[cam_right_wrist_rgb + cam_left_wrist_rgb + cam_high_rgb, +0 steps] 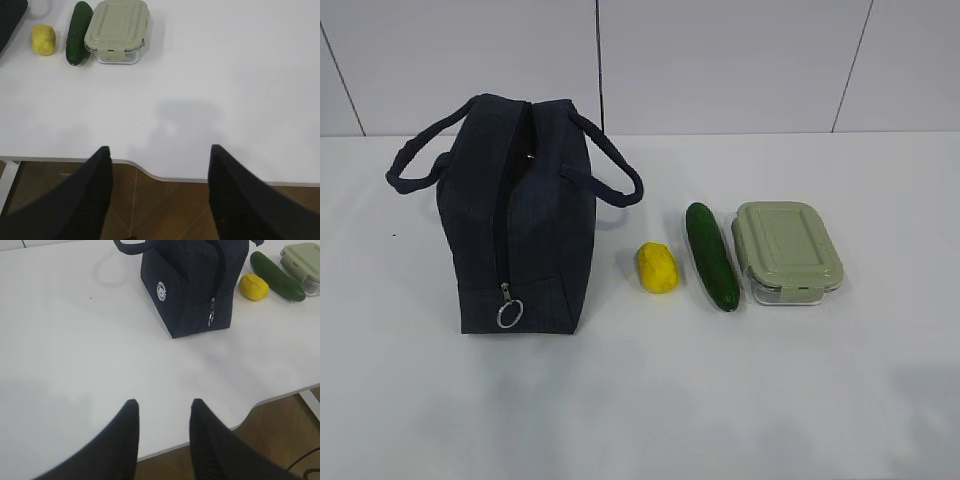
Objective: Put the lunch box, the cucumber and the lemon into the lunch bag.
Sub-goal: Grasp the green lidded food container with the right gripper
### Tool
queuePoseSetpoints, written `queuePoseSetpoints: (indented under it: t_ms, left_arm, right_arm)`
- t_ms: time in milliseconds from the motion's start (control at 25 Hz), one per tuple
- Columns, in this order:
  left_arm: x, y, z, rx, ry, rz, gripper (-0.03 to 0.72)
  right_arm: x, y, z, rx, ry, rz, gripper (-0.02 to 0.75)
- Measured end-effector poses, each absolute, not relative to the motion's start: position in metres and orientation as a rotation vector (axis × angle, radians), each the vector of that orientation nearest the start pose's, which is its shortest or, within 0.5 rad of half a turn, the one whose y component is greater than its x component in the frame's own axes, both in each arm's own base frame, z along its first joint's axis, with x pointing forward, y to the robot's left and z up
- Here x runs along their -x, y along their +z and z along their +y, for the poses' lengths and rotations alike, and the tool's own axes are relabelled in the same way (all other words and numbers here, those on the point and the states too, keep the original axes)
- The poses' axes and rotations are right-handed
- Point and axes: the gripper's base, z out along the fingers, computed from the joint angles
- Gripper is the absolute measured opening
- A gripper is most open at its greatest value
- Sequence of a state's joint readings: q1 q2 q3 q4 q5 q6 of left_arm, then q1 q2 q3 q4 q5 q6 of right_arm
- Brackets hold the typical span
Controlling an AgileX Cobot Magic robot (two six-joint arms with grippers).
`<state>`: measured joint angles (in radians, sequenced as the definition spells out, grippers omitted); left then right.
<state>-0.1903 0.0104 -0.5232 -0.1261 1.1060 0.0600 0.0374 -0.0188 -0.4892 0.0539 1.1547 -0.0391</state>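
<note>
The navy lunch bag (520, 215) stands upright on the white table, left of centre, its zipper running down the near end with a silver ring pull (510, 314). To its right lie the yellow lemon (659, 267), the dark green cucumber (711, 255) and the lunch box (787, 250) with its sage-green lid, side by side. No gripper shows in the exterior view. My left gripper (162, 402) is open and empty over the table's near edge, well short of the bag (192, 282). My right gripper (160, 149) is open and empty at the near edge, well short of the lunch box (118, 30).
The white table (740, 400) ends in a curved front edge (150, 172), with brown floor below. A tiled white wall (720, 60) stands behind the table. The lemon (43, 39) and cucumber (77, 32) sit left of the lunch box in the right wrist view.
</note>
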Motion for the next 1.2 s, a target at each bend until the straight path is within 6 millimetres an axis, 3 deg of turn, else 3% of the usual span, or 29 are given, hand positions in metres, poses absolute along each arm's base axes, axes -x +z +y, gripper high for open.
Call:
queuePoseSetpoints:
  t_ms: [1200]
  left_arm:
    - [0.01, 0.2806, -0.0085, -0.27, -0.231, 2.061, 0.245]
  right_arm:
    - [0.0109, 0.2668, 0.0039, 0.083, 0.064, 2.128, 0.455]
